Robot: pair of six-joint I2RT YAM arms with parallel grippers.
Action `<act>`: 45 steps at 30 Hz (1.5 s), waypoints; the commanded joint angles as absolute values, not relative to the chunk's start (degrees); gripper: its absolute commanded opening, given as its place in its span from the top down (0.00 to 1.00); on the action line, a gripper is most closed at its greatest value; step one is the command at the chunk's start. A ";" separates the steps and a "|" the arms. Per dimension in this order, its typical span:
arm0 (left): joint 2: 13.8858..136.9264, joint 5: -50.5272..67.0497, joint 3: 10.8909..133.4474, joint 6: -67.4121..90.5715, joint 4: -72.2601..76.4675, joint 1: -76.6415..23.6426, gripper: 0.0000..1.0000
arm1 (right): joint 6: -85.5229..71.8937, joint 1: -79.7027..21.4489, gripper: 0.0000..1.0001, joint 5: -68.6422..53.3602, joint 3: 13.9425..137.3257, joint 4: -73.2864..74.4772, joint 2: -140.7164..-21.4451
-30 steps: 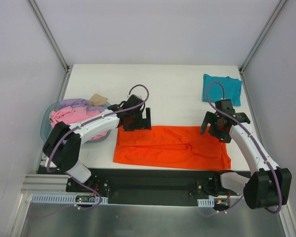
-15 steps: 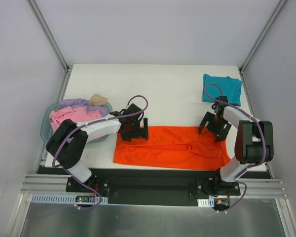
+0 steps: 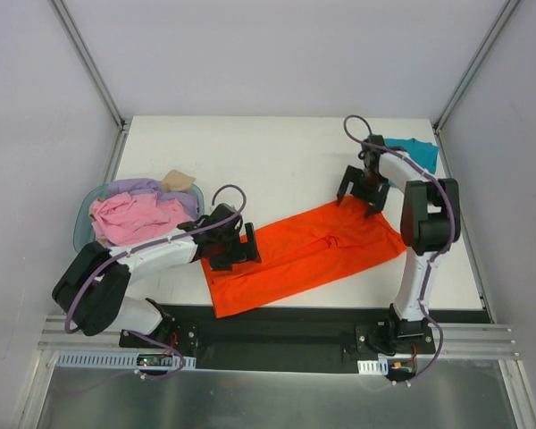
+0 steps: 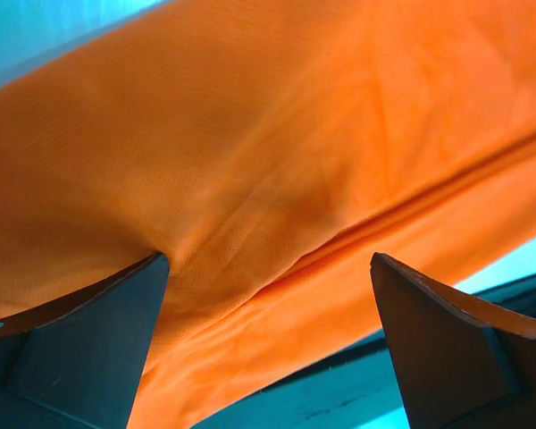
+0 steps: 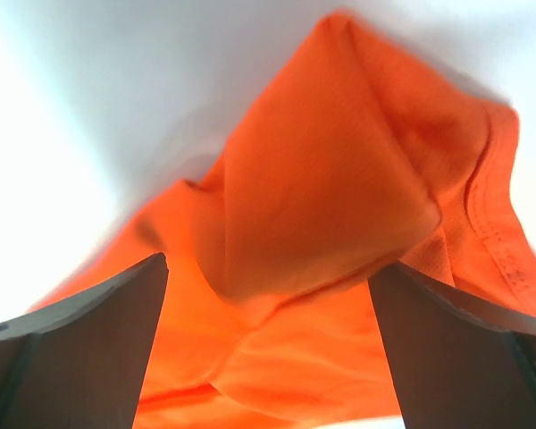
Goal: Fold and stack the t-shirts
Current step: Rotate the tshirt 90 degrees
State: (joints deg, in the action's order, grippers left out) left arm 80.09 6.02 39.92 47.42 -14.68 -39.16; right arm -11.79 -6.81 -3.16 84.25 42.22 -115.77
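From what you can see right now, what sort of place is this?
Probably a robot test cell in a lab: a white table boxed in by plain panels on aluminium posts, two arms bolted to a rail, and a basket of t-shirts.

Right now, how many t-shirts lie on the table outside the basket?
2: the orange-red t-shirt across the front middle, and the teal t-shirt at the far right corner, partly hidden by the right arm.

The left arm [image 3: 152, 255] and right arm [image 3: 414, 286] have white link shells and black joint housings. A purple cable [image 3: 228, 191] loops along each. The left claw [image 3: 250, 244] and right claw [image 3: 358, 198] are black, with dark wedge-shaped fingers [image 4: 80, 349].
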 commanded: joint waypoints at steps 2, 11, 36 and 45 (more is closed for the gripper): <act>77.00 10.28 32.96 53.96 -19.51 -40.60 0.01 | -9.93 -11.95 0.03 -8.51 101.39 45.69 -127.58; 79.79 7.04 36.12 61.34 -17.15 -51.67 0.01 | -15.28 -15.82 0.03 -22.74 134.19 39.50 -148.60; 72.27 -4.66 47.31 46.59 -24.08 -53.80 0.01 | -11.85 -19.49 0.03 -16.08 85.47 28.94 -95.64; 52.22 -7.56 37.01 45.35 -24.52 -43.24 0.01 | -15.55 -33.39 0.03 -10.37 68.11 22.32 -93.94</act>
State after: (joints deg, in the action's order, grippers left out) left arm 56.18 -5.17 39.00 47.83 -23.09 -43.33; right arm -13.04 -30.11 -12.62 68.64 25.45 -91.61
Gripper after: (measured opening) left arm 0.993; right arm 0.968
